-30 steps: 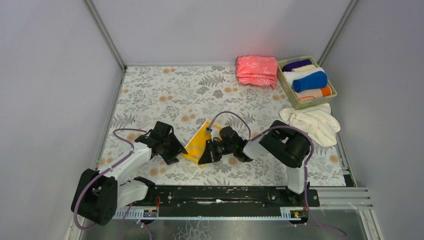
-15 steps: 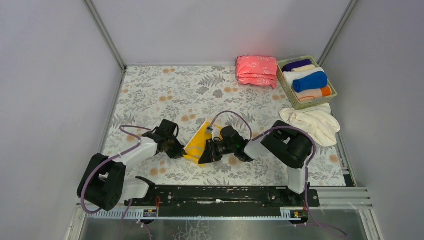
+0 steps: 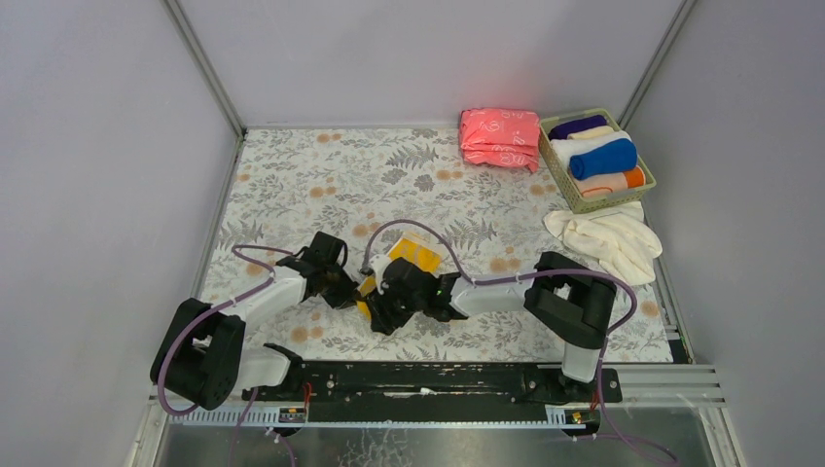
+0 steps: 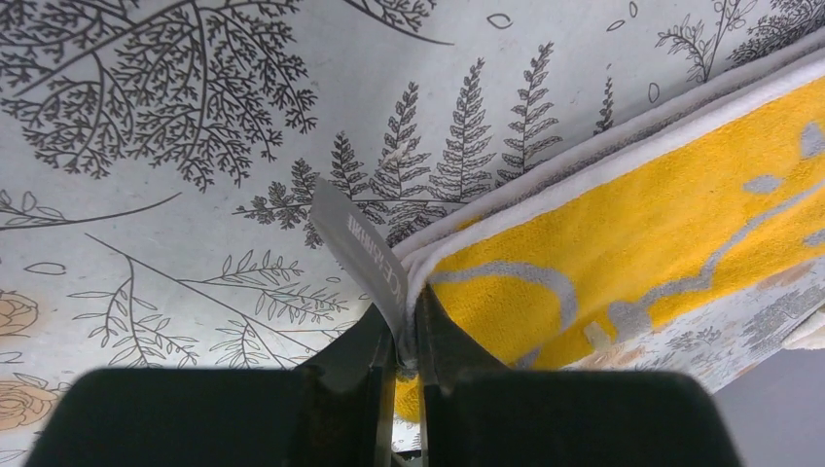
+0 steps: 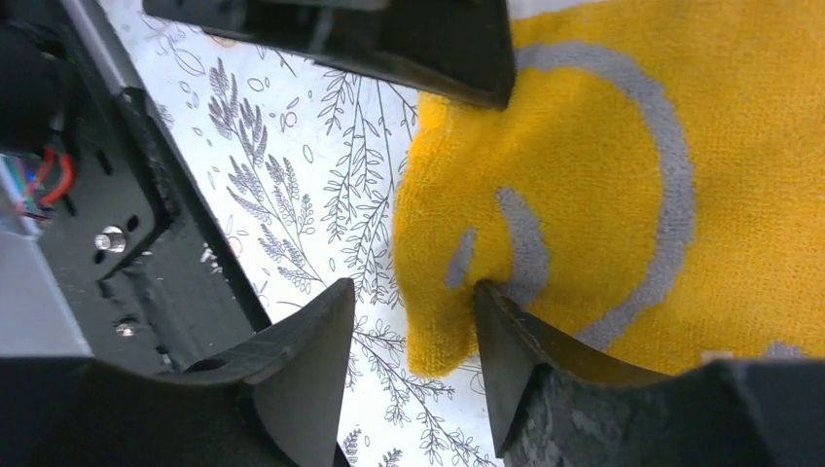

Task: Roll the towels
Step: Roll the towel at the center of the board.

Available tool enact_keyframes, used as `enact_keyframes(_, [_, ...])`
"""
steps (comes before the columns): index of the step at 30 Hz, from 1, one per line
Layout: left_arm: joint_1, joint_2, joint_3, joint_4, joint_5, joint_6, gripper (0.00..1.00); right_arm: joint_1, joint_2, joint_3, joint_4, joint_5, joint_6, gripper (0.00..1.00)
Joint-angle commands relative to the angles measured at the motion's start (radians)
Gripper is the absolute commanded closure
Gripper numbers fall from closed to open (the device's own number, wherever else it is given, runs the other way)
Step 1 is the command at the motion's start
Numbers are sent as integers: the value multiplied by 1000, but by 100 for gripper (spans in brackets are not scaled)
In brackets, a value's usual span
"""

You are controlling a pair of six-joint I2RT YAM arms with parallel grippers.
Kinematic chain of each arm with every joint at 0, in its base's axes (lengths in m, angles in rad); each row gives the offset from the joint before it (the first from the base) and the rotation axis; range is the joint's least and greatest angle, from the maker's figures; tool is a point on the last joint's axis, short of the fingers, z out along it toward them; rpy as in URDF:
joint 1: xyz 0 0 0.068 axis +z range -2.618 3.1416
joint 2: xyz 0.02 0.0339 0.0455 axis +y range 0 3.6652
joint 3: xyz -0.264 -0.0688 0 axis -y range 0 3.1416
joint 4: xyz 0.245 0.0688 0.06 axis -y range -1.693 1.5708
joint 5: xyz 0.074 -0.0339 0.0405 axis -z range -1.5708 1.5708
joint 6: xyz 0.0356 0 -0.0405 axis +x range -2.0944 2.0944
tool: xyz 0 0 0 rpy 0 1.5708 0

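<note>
A yellow towel [image 3: 413, 255] with grey print lies flat on the flowered table, half under my right arm. My left gripper [image 4: 407, 336] is shut on the towel's [image 4: 623, 224] white-edged corner, beside its grey label [image 4: 362, 248]. In the top view the left gripper [image 3: 352, 291] sits at the towel's left edge. My right gripper [image 5: 413, 311] is open astride the near corner of the towel [image 5: 584, 165], with one fingertip [image 5: 496, 321] pressing into the cloth. From above, the right gripper [image 3: 376, 311] is close beside the left one.
A basket [image 3: 613, 197] at the back right holds rolled towels, among them a blue one [image 3: 603, 158]. Loose cream-white towels [image 3: 608, 238] lie in front of it. A folded pink stack [image 3: 499, 138] sits left of the basket. The arms' rail [image 3: 438, 379] runs along the near edge.
My left gripper moved in and shut on the towel's corner. My right gripper opened and slid left along the towel to its near corner.
</note>
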State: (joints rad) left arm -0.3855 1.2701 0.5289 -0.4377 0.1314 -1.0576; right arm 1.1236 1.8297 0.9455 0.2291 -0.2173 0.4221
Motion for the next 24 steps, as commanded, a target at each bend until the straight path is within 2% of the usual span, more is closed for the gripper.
enact_keyframes(1, [-3,-10,28,25,0,-21,100,80,38,51,-265,336,-137,42])
enact_keyframes(6, [-3,-15,37,10,-11,-20,100,169,71,107,-370,562,-211,41])
enact_keyframes(10, [-1,-4,60,-19,-48,-4,100,213,108,148,-427,645,-261,43])
enact_keyframes(12, [3,3,69,-29,-63,5,100,225,119,159,-439,652,-276,48])
enact_keyframes(19, [16,26,86,-45,-90,27,100,218,63,147,-403,511,-304,87])
enact_keyframes(21, [16,23,85,-45,-90,29,98,194,40,144,-381,426,-295,95])
enact_keyframes(24, [16,21,89,-55,-101,39,95,143,3,124,-331,282,-264,98])
